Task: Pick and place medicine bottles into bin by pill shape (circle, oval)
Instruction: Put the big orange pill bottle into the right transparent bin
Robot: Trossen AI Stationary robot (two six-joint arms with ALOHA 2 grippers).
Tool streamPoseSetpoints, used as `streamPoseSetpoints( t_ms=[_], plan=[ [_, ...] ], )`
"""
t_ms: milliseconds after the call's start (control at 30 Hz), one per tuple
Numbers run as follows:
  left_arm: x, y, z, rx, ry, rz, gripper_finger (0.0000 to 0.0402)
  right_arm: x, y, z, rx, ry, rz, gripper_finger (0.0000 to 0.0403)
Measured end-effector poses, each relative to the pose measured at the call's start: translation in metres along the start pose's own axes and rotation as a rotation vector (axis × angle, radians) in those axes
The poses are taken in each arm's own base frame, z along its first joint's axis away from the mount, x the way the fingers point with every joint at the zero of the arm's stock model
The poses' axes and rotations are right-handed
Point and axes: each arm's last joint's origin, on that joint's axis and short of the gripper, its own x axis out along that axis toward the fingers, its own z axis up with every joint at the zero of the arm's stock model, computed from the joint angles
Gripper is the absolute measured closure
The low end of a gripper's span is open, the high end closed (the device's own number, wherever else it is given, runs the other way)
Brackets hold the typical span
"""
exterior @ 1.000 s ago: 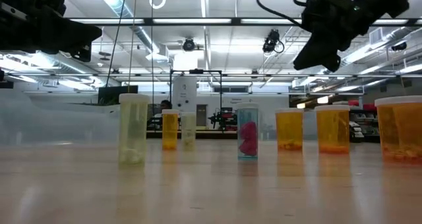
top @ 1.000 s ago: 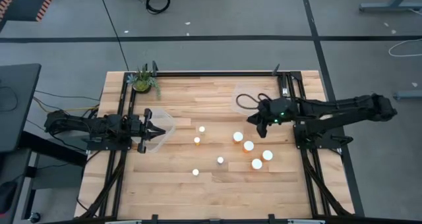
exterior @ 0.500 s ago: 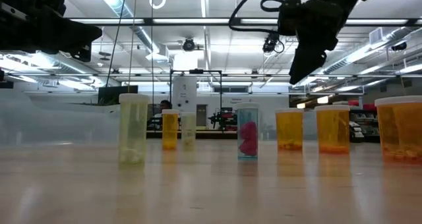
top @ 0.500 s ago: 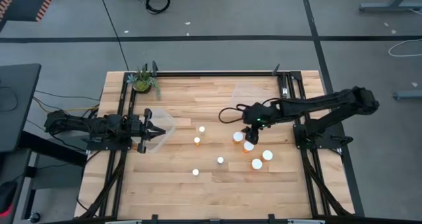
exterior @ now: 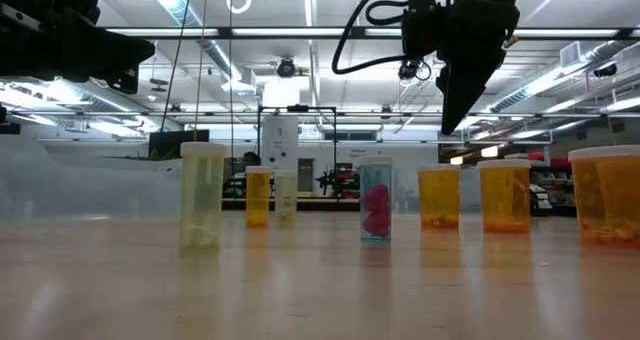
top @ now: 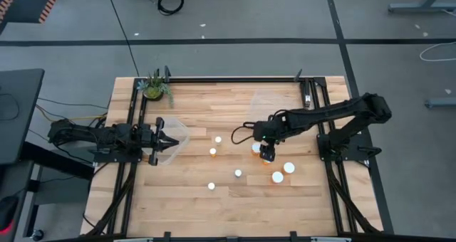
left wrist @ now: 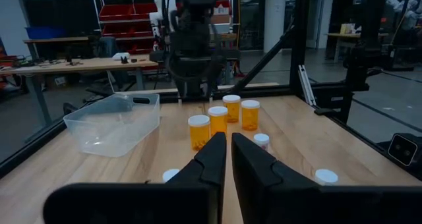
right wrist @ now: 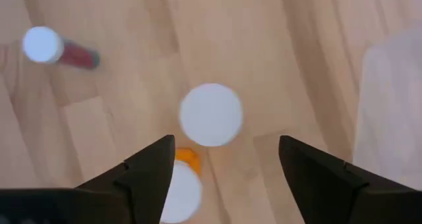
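Observation:
Several medicine bottles with white caps stand upright on the wooden table. Orange ones [top: 256, 148] [top: 288, 168] [top: 277, 176] cluster at the centre right, and smaller ones [top: 218, 139] [top: 211, 186] stand further left. My right gripper [top: 267, 154] hangs open above the cluster, pointing steeply down. In its wrist view a white cap [right wrist: 211, 115] lies between and beyond the fingers of my right gripper [right wrist: 227, 148], and a second orange bottle [right wrist: 179, 188] is by one finger. My left gripper [top: 168, 142] rests shut and level at the table's left.
A clear plastic bin [top: 177, 133] sits beneath my left gripper. A second clear bin [top: 274, 103] lies at the far right, behind my right arm. A small potted plant [top: 154, 87] stands at the far left corner. Bare wood stretches along the near edge.
My right gripper has swung from beside the far right bin toward the table's left and near side. It now hangs over the orange bottles and has tipped from a shallow slant to pointing steeply down. The bottles have stayed where they were.

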Motion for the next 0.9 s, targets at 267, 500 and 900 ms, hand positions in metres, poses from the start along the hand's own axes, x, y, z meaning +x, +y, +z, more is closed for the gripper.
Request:
streamPoseSetpoints(
  t_ms=[267,500,900],
  plan=[
    [0.000,0.000,0.000,0.000,0.000,0.000,0.0373,0.007,0.018,0.013,-0.088,0.031,0.000,0.0086],
    [0.000,0.000,0.000,0.000,0.000,0.000,0.0375,0.023,0.020,0.016,-0.131,0.089,-0.021,0.0065],
    [0.000,0.000,0.000,0.000,0.000,0.000,0.0368,0.042,0.020,0.017,-0.222,0.124,-0.099,0.0061]
  ],
)
